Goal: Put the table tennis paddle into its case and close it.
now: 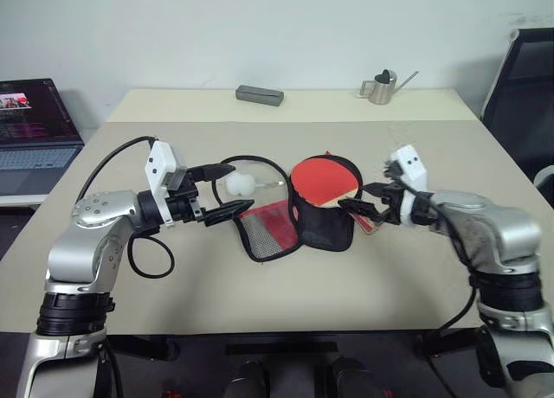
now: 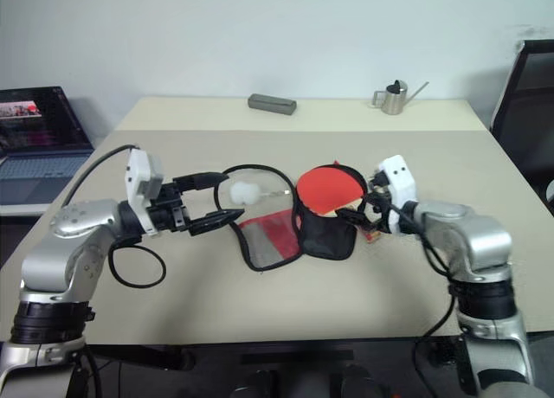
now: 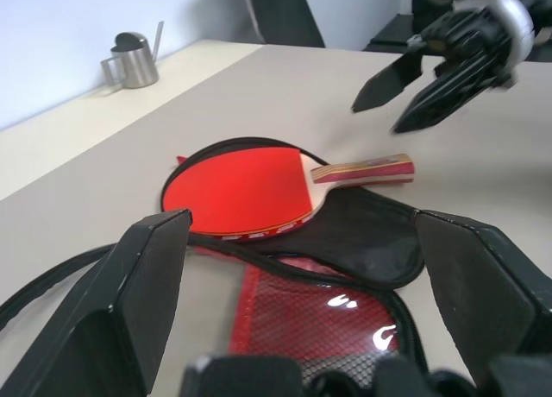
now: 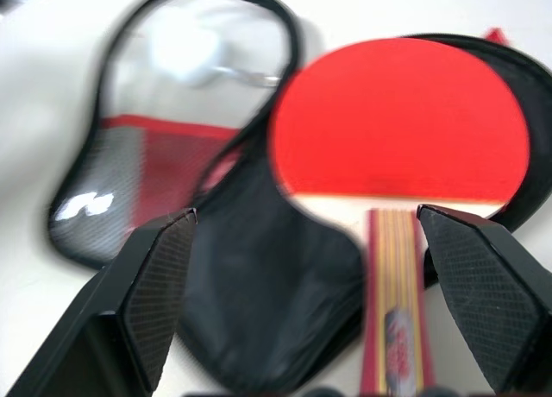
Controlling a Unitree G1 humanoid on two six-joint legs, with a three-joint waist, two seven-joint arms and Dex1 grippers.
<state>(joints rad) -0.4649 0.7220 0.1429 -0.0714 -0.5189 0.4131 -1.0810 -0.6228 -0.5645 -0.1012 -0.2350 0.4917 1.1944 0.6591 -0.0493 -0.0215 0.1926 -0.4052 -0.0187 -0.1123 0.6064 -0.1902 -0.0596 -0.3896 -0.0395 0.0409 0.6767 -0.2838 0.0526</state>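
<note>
The case is spread unzipped on the beige surface, its mesh flap thrown toward the left gripper, which is held wide apart, probably ready to fold it. The paddle is lying on the black half, handle sticking out beside the right gripper, also spread apart with nothing held
</note>
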